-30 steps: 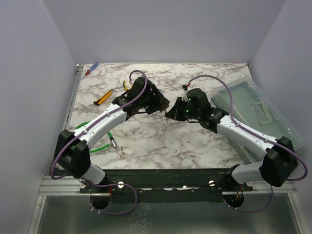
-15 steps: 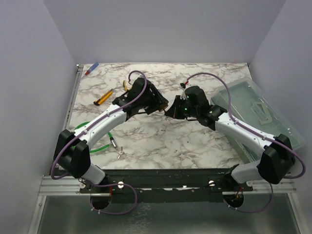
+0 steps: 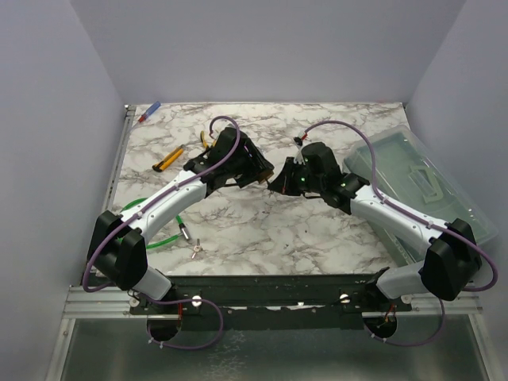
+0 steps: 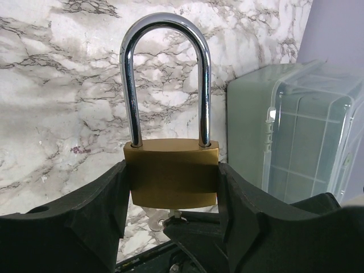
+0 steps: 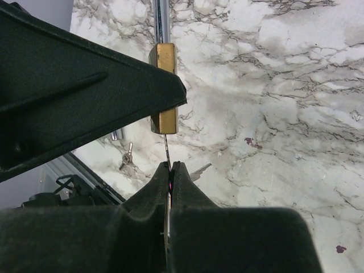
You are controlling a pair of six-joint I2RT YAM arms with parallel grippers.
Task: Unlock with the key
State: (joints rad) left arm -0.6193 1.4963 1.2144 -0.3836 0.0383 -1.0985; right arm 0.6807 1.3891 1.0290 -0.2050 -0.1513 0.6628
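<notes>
Left wrist: padlock (image 4: 172,179) near bin (image 4: 296,131) edge

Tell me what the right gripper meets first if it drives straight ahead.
The brass padlock, held by the left gripper: the key pinched in the right fingers points at its bottom face, seemingly touching.
</notes>
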